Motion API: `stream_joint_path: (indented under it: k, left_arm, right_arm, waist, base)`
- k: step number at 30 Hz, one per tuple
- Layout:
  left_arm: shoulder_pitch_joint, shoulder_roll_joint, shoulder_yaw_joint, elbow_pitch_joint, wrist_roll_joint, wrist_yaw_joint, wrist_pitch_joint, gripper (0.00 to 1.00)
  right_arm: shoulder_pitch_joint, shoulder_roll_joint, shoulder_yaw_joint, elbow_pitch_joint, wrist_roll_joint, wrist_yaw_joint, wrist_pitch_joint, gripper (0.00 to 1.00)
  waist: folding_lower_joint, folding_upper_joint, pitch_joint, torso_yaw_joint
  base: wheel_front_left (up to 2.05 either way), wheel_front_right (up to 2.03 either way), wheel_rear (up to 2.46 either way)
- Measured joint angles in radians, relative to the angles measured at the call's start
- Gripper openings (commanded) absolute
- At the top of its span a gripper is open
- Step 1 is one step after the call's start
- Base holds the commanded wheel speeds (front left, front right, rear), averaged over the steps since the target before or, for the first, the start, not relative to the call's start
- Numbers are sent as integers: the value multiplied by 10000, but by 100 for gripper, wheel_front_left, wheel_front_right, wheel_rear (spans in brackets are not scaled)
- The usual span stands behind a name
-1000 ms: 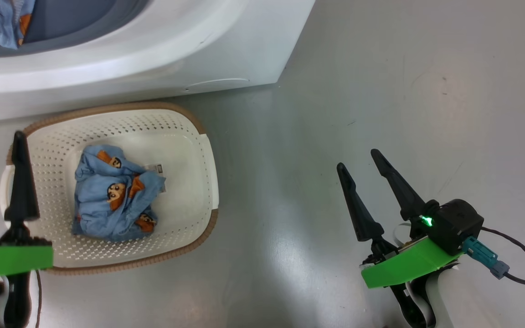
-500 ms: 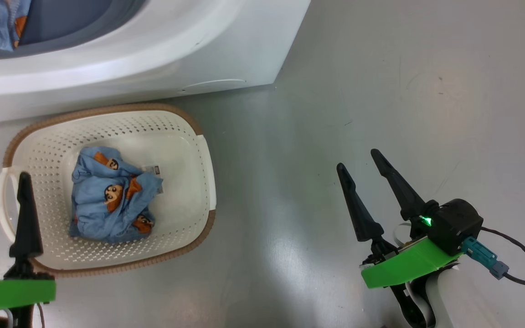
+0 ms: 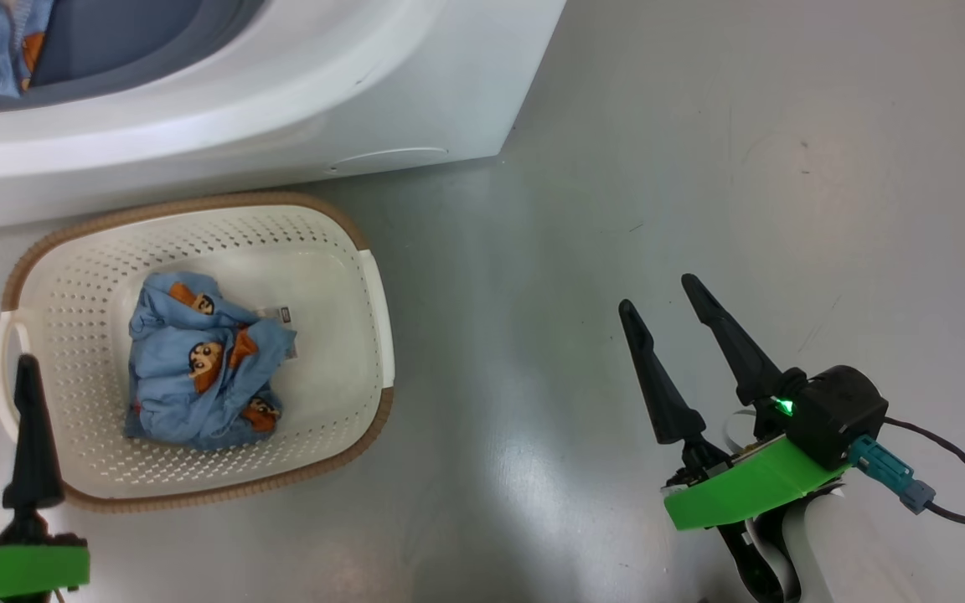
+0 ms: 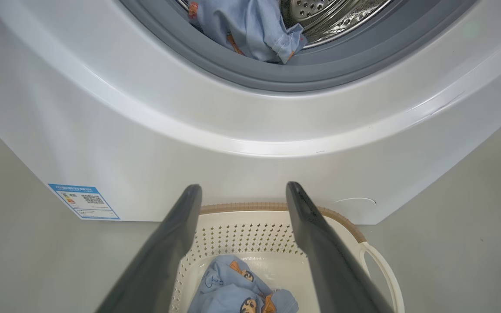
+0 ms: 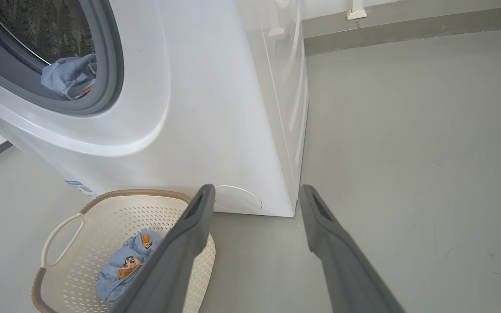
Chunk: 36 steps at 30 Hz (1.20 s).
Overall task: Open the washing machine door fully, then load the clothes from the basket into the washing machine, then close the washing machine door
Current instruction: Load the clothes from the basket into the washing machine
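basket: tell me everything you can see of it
Cream-white perforated plastic basket, rounded rectangle, brown woven-look rim, a white loop handle at each short end. It stands upright on the grey floor, just in front of the washing machine. One crumpled light blue cartoon-print garment lies in its bottom.

The head view looks steeply down on the floor [image 3: 700,167], the basket [image 3: 332,394] and the washing machine [image 3: 323,92]. The left wrist view sits low and near, squarely facing the washing machine. The right wrist view stands farther right, facing it obliquely. All three share both.
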<state>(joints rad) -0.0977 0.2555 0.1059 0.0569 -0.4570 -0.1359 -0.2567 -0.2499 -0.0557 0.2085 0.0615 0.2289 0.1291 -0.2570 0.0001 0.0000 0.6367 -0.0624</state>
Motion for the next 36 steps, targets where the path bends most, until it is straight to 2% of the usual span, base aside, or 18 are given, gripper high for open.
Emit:
stream_joint_path:
  k: [21, 28, 36]
  left_arm:
    - [193, -33, -111, 67, 2, 0, 0, 100]
    - [-633, 50, -232, 17, -48, 0, 0, 100]
    - [-1855, 533, -355, -58, -48, 0, 0, 100]
  right_arm:
    - [0, 0, 6, 12, 4, 0, 0, 100]
    - [-1, 0, 23, 27, 23, 0, 0, 100]
    - [-1, 0, 29, 31, 25, 0, 0, 100]
  waist:
    - [0, 0, -48, -52]
    - [0, 0, -81, -54]
    - [0, 0, -166, -119]
  base:
    - [0, 0, 0]
    - [0, 0, 0]
    - [0, 0, 0]
